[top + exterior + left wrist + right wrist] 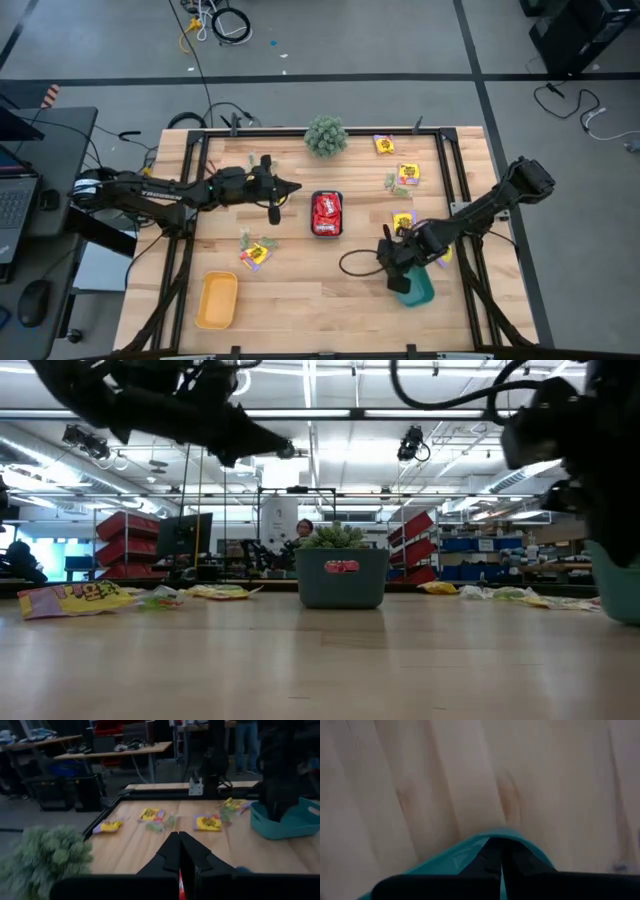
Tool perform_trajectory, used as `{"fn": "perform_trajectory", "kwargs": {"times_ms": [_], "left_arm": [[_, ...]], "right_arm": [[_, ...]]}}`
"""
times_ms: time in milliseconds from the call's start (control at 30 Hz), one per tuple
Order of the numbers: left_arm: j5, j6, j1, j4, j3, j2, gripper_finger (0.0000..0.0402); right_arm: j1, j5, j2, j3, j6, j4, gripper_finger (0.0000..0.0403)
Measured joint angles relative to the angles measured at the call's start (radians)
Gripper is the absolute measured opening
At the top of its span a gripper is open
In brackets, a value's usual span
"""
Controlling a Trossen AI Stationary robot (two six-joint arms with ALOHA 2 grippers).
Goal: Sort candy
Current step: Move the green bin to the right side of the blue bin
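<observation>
Hovering above the teal tray (420, 290), right gripper (398, 283) is closed, empty. Left gripper (292, 187) closed, empty, beside plant (326, 135). Candy (327, 213) fills the middle tray (327, 194); other packets (408, 175) scattered.

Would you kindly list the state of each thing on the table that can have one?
Left gripper: shut, empty, raised above the table left of the dark tray.
Right gripper: shut on the teal tray's rim.
Teal tray: upright, held at its rim.
Dark tray: upright, holds red candy.
Yellow tray: upright, empty.
Yellow candy: loose on the table, unsorted.
</observation>
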Motion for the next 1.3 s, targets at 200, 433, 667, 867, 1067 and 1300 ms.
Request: {"fn": "perform_trajectory", "kwargs": {"times_ms": [200, 433, 667, 867, 1067, 1300], "left_arm": [[-0.054, -0.004, 0.0, 0.027, -0.062, 0.0, 0.0], [-0.056, 0.025, 0.0, 0.016, -0.062, 0.0, 0.0], [-0.089, 0.048, 0.0, -0.013, -0.062, 0.0, 0.0], [-0.093, 0.059, 0.0, -0.015, -0.062, 0.0, 0.0], [-0.094, 0.062, 0.0, -0.025, -0.062, 0.0, 0.0], [-0.094, 0.058, 0.0, -0.039, -0.062, 0.0, 0.0]], "right_arm": [[-0.087, 0.018, 0.0, 0.0, -0.062, 0.093, 0.0], [-0.169, 0.041, 0.0, 0.0, -0.091, 0.143, 0.0001], [-0.258, 0.06, 0.0, 0.0, -0.151, 0.19, 0.0001], [-0.34, 0.047, 0.0, 0.014, -0.243, 0.24, 0.001], [-0.38, 0.049, -0.001, 0.17, -0.414, 0.018, 0.0073], [-0.452, -0.038, -0.002, 0.208, -0.626, -0.102, 0.0117]]}}
